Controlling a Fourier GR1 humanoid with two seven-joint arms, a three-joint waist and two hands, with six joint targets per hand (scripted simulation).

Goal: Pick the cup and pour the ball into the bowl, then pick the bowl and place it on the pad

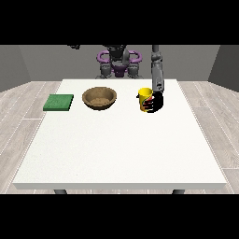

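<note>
A yellow cup (144, 98) stands upright on the white table (121, 149) at the right of the middle. The hand at the view's right (156, 103) is at the cup's right side with dark fingers curled round the cup's lower front. A brown wooden bowl (99, 98) sits to the cup's left. Further left lies a flat green pad (59, 102). The ball does not show; the cup's inside is hidden. The hand at the view's left (74, 46) is raised at the top edge, away from the table.
The robot's torso (118, 63) stands behind the table's far edge. The arm at the view's right (157, 74) comes down over the far right part of the table. Wooden floor surrounds the table.
</note>
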